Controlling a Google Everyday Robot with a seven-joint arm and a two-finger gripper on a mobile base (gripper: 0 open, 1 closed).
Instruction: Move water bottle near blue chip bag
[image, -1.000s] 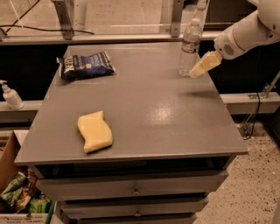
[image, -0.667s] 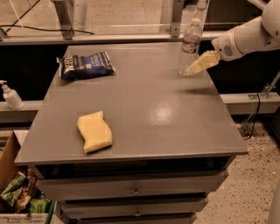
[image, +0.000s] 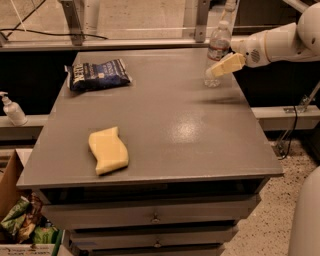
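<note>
While gripper (image: 215, 70) sits at water bottle (image: 219, 44) | grasp state: cannot tell | bottle upright

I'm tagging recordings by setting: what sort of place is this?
Probably a lab or workshop: a grey drawer cabinet on speckled floor, a loose cable, and the end effector beside the water bottle at the far right.

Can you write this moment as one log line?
gripper: at water bottle, back right | water bottle: upright | blue chip bag: back left, flat | yellow sponge: front left
</note>
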